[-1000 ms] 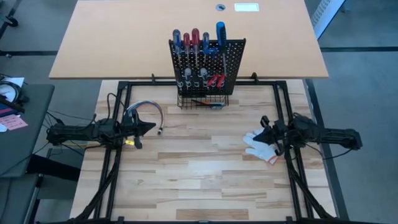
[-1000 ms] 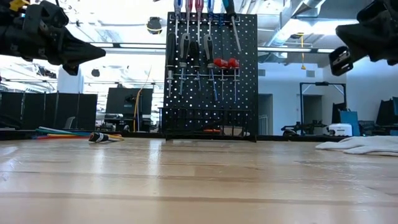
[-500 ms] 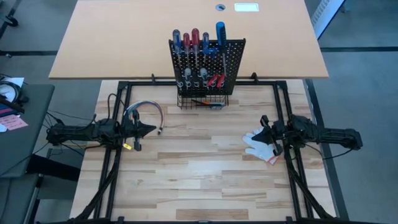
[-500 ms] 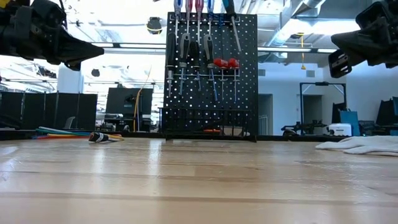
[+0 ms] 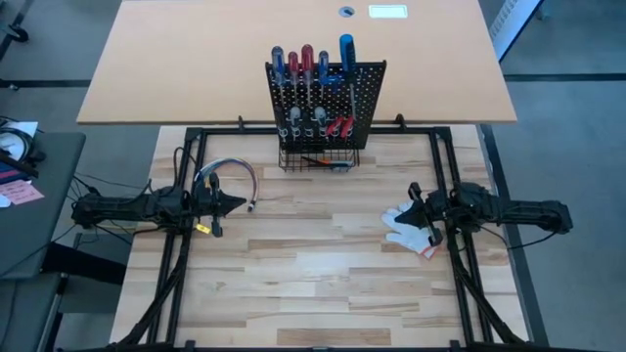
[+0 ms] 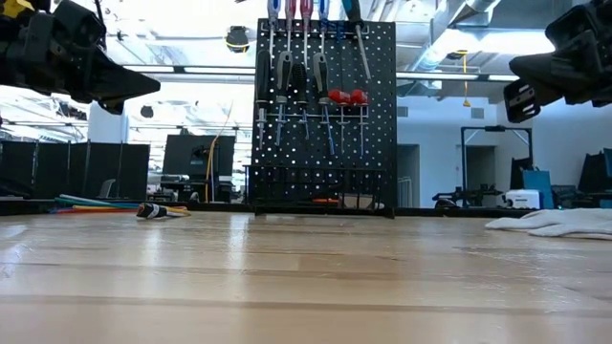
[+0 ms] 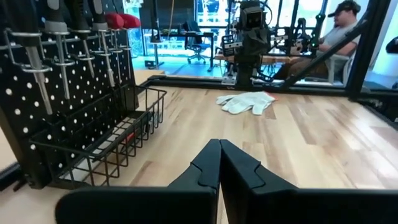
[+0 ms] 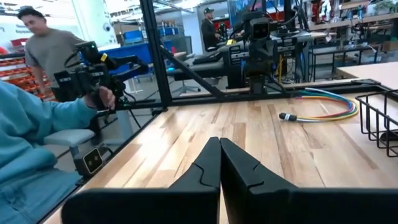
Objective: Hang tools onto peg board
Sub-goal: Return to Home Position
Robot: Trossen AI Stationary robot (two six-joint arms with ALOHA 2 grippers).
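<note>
The black peg board stands upright at the table's far middle. Screwdrivers with red and blue handles stick up from its top rings, and more tools, with red-handled screwdrivers, hang on its face above the wire basket, which rests on the table. My left gripper hovers shut at the table's left, pointing level toward the right. My right gripper hovers shut at the right, pointing left, above the white glove. Both hold nothing.
A looped bundle of coloured wires lies on the table by my left gripper. The white glove lies flat near the right edge. Black frame rails run along the table's sides. Bare wood stretches between the arms. People stand and sit beyond the table.
</note>
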